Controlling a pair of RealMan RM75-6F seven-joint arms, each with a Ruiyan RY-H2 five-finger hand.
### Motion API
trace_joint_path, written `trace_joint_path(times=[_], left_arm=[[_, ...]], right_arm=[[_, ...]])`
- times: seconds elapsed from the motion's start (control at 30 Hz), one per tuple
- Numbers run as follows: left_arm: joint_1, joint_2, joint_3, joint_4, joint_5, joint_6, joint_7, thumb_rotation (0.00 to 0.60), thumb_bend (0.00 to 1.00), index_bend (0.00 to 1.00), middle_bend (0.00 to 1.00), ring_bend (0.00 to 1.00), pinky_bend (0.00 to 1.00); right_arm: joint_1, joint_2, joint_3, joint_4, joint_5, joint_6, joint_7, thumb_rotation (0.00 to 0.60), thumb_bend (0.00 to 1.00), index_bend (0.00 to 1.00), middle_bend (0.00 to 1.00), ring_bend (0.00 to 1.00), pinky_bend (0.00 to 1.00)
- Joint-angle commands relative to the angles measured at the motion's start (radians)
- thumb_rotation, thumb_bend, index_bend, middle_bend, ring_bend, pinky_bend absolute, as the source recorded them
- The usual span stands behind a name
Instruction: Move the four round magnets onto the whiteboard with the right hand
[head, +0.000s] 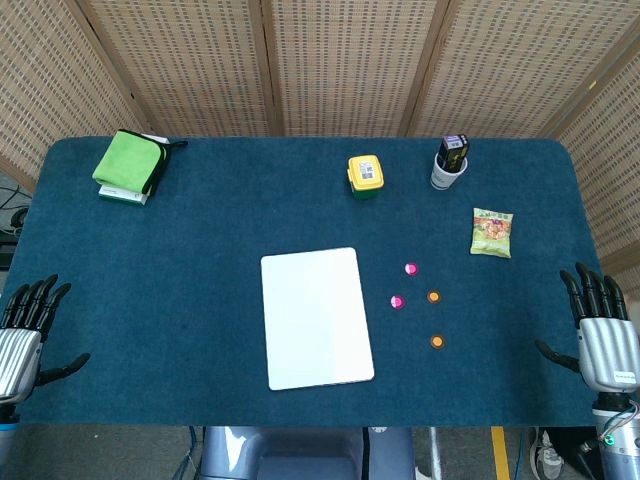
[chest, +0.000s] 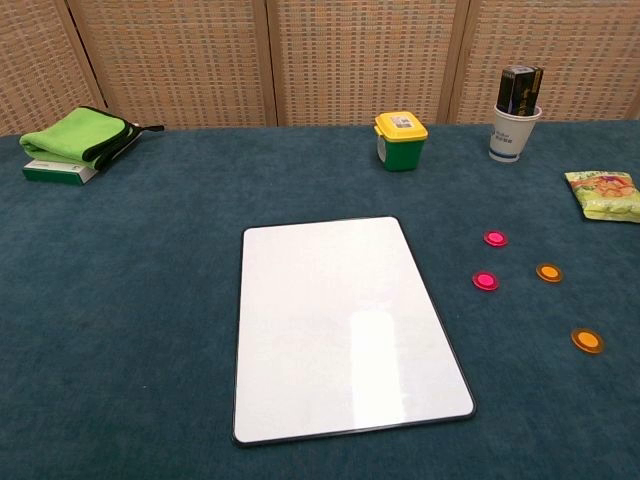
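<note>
A white whiteboard (head: 316, 317) (chest: 340, 320) lies flat at the middle of the blue table. To its right rest two pink magnets (head: 411, 269) (head: 397, 301) and two orange magnets (head: 433, 296) (head: 437, 341); the chest view shows them too, pink magnets (chest: 495, 238) (chest: 485, 281) and orange magnets (chest: 549, 272) (chest: 588, 340). My right hand (head: 600, 335) hangs at the table's right front edge, fingers spread, holding nothing, well right of the magnets. At the left front edge my left hand (head: 25, 335) is open as well. Neither hand shows in the chest view.
A green cloth on a book (head: 130, 165) sits at the back left. A yellow-lidded green jar (head: 364, 176) and a paper cup with a dark object (head: 450, 163) stand at the back. A green snack packet (head: 491, 232) lies back right of the magnets.
</note>
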Motion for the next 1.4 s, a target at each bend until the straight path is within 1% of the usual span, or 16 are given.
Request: trace_joint_path(times=[0.03,0.23,0.3,0.4,0.43,0.5,0.6,0.63,0.67,0.77,0.9,0.97,1.03,1.23,1.4], left_arm=[[0.001,0.0,0.0,0.001,0.002,0.003,-0.003,0.6,0.0,0.0,0.0,0.0,0.0],[0.002,-0.002,0.0,0.003,0.005,0.006,0.0,0.6,0.0,0.0,0.0,0.0,0.0],[0.002,-0.004,-0.001,0.005,0.006,0.008,0.001,0.6,0.0,0.0,0.0,0.0,0.0],[-0.001,-0.004,-0.002,0.007,0.005,0.003,-0.002,0.6,0.0,0.0,0.0,0.0,0.0],[-0.002,-0.005,-0.003,0.007,0.003,0.0,-0.002,0.6,0.0,0.0,0.0,0.0,0.0],[-0.004,-0.006,-0.004,0.005,0.0,-0.003,0.0,0.6,0.0,0.0,0.0,0.0,0.0],[-0.006,-0.006,-0.004,0.002,-0.002,-0.009,0.005,0.6,0.0,0.0,0.0,0.0,0.0],[-0.006,-0.006,-0.004,0.002,-0.001,-0.008,0.005,0.6,0.0,0.0,0.0,0.0,0.0],[-0.006,-0.007,-0.004,0.003,-0.001,-0.007,0.004,0.6,0.0,0.0,0.0,0.0,0.0],[-0.007,-0.01,-0.006,0.008,0.002,-0.003,0.001,0.6,0.0,0.0,0.0,0.0,0.0],[-0.007,-0.018,-0.011,0.023,0.009,0.009,0.023,0.6,0.0,0.0,0.0,0.0,0.0],[-0.009,-0.024,-0.013,0.027,0.008,0.008,0.027,0.6,0.0,0.0,0.0,0.0,0.0],[-0.013,-0.024,-0.013,0.027,0.003,-0.001,0.023,0.6,0.0,0.0,0.0,0.0,0.0],[-0.02,-0.017,-0.012,0.015,-0.007,-0.023,0.015,0.6,0.0,0.0,0.0,0.0,0.0],[-0.021,-0.013,-0.011,0.009,-0.013,-0.029,0.013,0.6,0.0,0.0,0.0,0.0,0.0]], right_arm=[[0.001,0.001,-0.002,-0.001,0.0,-0.003,-0.001,0.6,0.0,0.0,0.0,0.0,0.0],[0.008,-0.001,-0.009,-0.005,-0.009,-0.018,-0.009,0.6,0.0,0.0,0.0,0.0,0.0],[0.027,-0.003,-0.01,-0.008,-0.015,-0.046,-0.026,0.6,0.04,0.0,0.0,0.0,0.0],[0.068,0.0,0.002,-0.018,-0.013,-0.098,-0.07,0.6,0.11,0.0,0.0,0.0,0.0],[0.094,0.005,0.011,-0.028,-0.014,-0.129,-0.08,0.6,0.11,0.01,0.0,0.0,0.0],[0.136,0.012,0.028,-0.046,-0.01,-0.18,-0.091,0.6,0.12,0.06,0.0,0.0,0.0],[0.215,0.006,0.072,-0.07,0.017,-0.265,-0.09,0.6,0.13,0.14,0.0,0.0,0.0],[0.245,-0.014,0.093,-0.062,0.031,-0.283,-0.118,0.6,0.14,0.16,0.0,0.0,0.0],[0.277,-0.044,0.112,-0.042,0.037,-0.296,-0.149,0.6,0.18,0.19,0.0,0.0,0.0],[0.35,-0.111,0.141,-0.002,0.071,-0.363,-0.172,0.6,0.3,0.29,0.0,0.0,0.0],[0.433,-0.171,0.165,0.033,0.153,-0.486,-0.163,0.6,0.39,0.33,0.0,0.0,0.0],[0.495,-0.217,0.176,0.083,0.208,-0.57,-0.191,0.6,0.4,0.33,0.0,0.0,0.0],[0.539,-0.261,0.181,0.14,0.247,-0.616,-0.224,0.6,0.4,0.33,0.0,0.0,0.0],[0.623,-0.364,0.179,0.278,0.354,-0.715,-0.278,0.6,0.4,0.33,0.0,0.0,0.0],[0.654,-0.41,0.174,0.35,0.414,-0.76,-0.282,0.6,0.4,0.33,0.0,0.0,0.0]])
